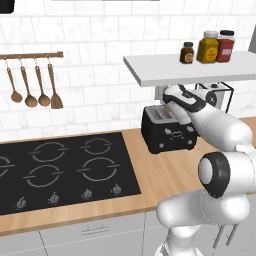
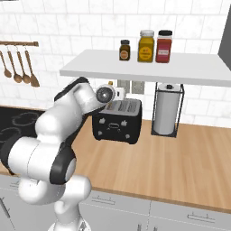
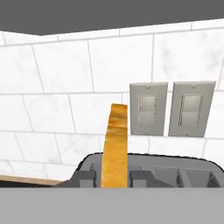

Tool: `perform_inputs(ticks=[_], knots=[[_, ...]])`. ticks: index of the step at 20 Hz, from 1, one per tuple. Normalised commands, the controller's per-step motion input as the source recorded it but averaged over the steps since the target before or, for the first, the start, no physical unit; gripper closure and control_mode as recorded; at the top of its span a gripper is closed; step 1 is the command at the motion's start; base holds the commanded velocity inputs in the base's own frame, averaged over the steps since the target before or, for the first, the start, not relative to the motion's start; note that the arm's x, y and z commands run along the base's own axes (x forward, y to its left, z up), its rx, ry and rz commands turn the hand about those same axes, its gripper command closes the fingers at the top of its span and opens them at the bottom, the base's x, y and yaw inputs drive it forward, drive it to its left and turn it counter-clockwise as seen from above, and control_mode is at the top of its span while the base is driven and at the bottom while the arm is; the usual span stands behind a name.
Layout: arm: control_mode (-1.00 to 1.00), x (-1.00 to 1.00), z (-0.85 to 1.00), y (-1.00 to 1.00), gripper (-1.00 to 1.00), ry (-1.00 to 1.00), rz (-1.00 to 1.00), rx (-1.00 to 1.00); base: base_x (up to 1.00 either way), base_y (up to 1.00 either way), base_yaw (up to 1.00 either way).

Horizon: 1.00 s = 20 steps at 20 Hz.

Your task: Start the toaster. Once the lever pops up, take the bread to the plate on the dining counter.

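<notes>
- Small black boxy toaster sits on the light-wood worktop at centre right of the left base view, under a white wall shelf with three spice jars.
- Hand view: thick slice of bread, tan face with darker crust, stands edge-on up the middle of the frame, its lower end between the two dark finger tips at the bottom.
- Two-finger gripper looks clamped on the bread; jaws narrow, pressed to both faces.
- Bread rises clear above the toaster's top slots; two grey wall sockets behind, upper right.
- Step in hand, by my reading: lifting the slice out; toasting appears done.
- Next calls for a straight pull upward clear of the slot and under the shelf, then a carry to the plate.
- Black hob lies at lower left.
</notes>
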Motion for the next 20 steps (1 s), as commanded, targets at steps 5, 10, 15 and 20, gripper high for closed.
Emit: perform_inputs(ticks=[5,10,15,20], knots=[[-1.00,-0.39,0.50,0.00,1.00,0.00,0.00,0.00,0.00,0.00,0.00],[-1.00,-0.90,0.27,0.00,1.00,0.00,0.00,0.00,0.00,0.00,0.00],[-1.00,-1.00,0.36,0.00,1.00,0.00,0.00,0.00,0.00,0.00,0.00],[-1.00,-0.87,0.88,0.05,1.00,0.13,0.00,0.00,0.00,0.00,0.00]])
